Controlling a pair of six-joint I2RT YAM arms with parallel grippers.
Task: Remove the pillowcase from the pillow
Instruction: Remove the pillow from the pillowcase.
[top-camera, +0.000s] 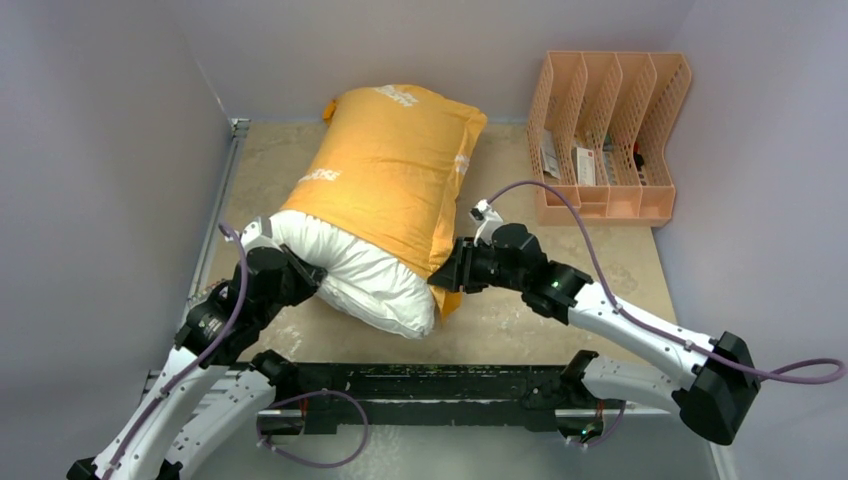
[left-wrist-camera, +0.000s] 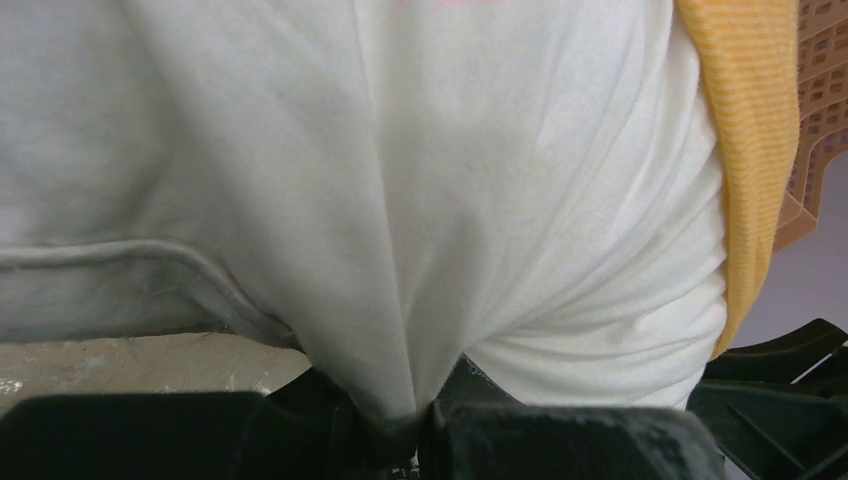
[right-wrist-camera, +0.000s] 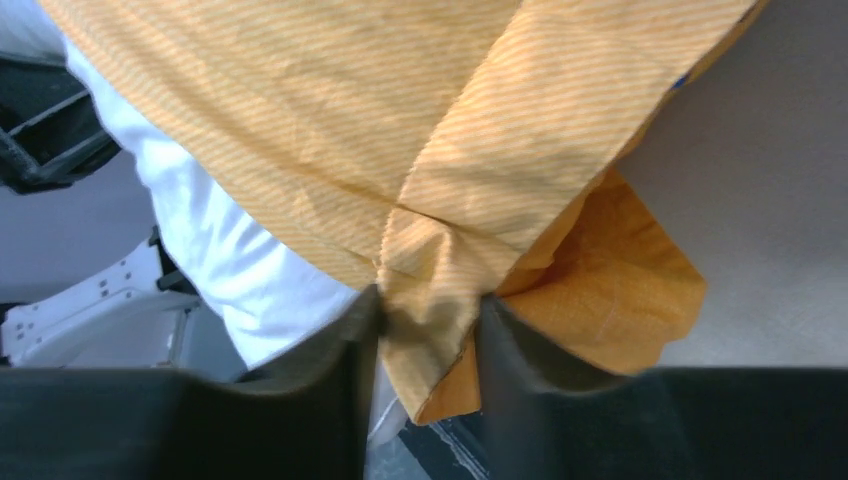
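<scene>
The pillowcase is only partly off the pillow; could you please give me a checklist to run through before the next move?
1. The left gripper is clamped on the pillow's white fabric: ok.
2. The right gripper is closing on the pillowcase's open edge, with only orange fabric between its fingers: ok.
3. The near end of the pillow is bare, out of the pillowcase: ok.
4. The organiser stands apart from the pillowcase: ok.
5. The pillow's far corners are free inside the pillowcase: cannot tell, they are covered.
</scene>
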